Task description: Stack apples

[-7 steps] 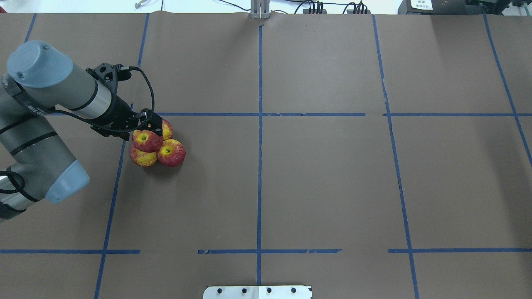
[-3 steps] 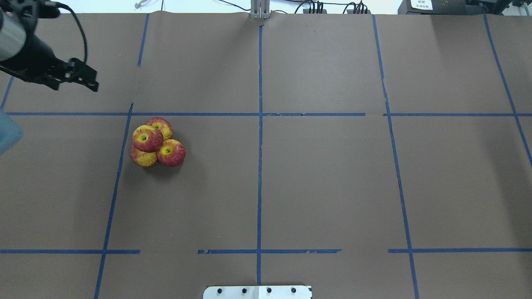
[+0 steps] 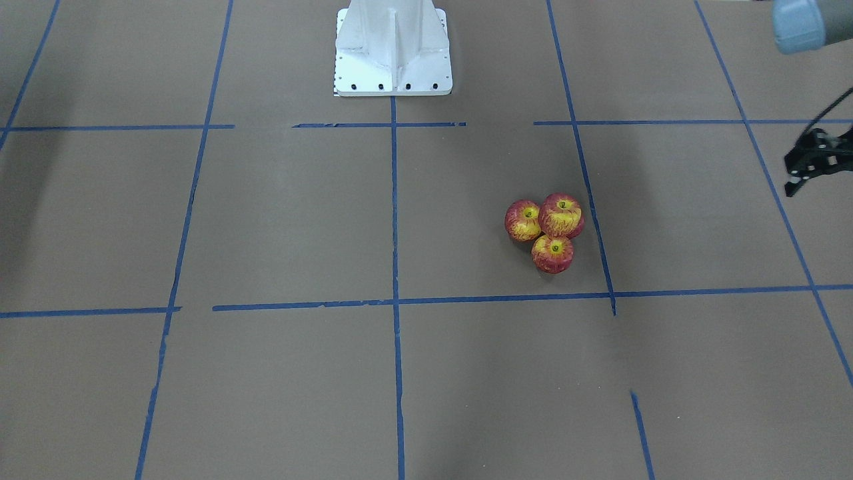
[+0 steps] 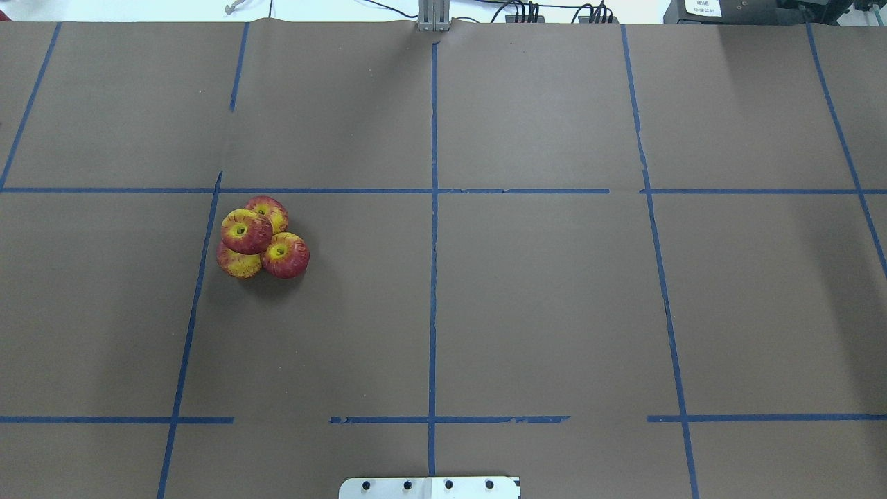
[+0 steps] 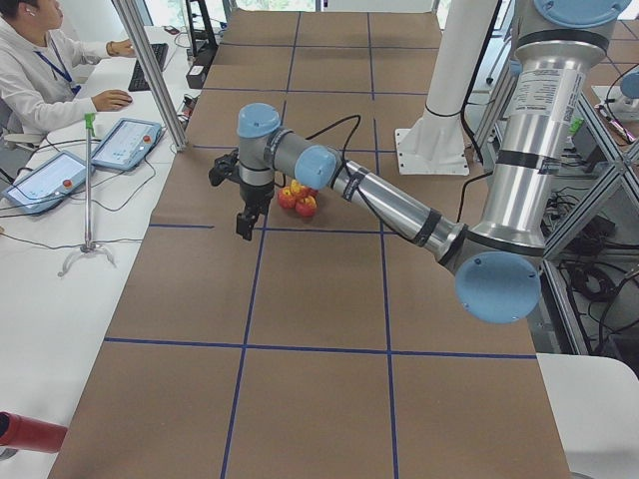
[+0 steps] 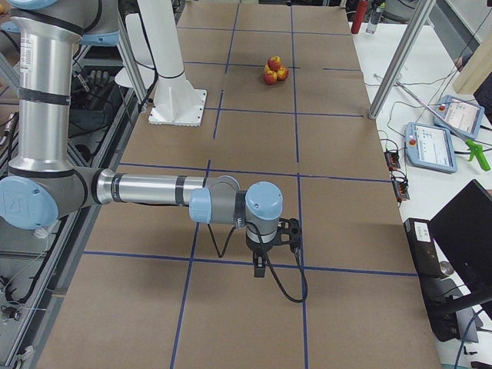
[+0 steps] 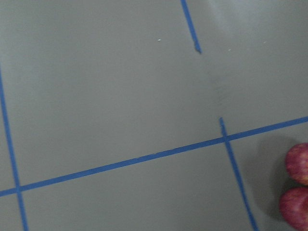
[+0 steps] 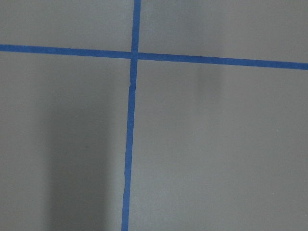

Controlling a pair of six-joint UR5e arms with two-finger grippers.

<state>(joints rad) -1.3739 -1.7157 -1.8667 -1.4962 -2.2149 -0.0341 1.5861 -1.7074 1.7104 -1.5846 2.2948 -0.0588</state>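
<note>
The counter (image 4: 554,312) is one wide brown sheet crossed by blue tape lines (image 4: 433,277), and my two arms reach over it well apart. The left arm (image 5: 379,200) stretches out near the fruit. The right arm (image 6: 146,188) lies low at the far end, nowhere near it. There are four apples (image 4: 263,242), all in one tight cluster in the left half of the counter, just beside a tape line. Three sit on the counter touching each other and the fourth, the top apple (image 4: 246,231), rests in the hollow between them. I judge them light, hard and smooth-skinned, so they probably roll at a nudge. The round sides should slip unless I pinch straight across the widest part, with the stem dimple up. A knock to any lower one would likely bring the pile down. My left claw (image 5: 245,222) hangs beside the pile, clear of it and holding nothing, but I cannot tell whether it is spread or pinched. The same goes for my right claw (image 6: 260,265).
</note>
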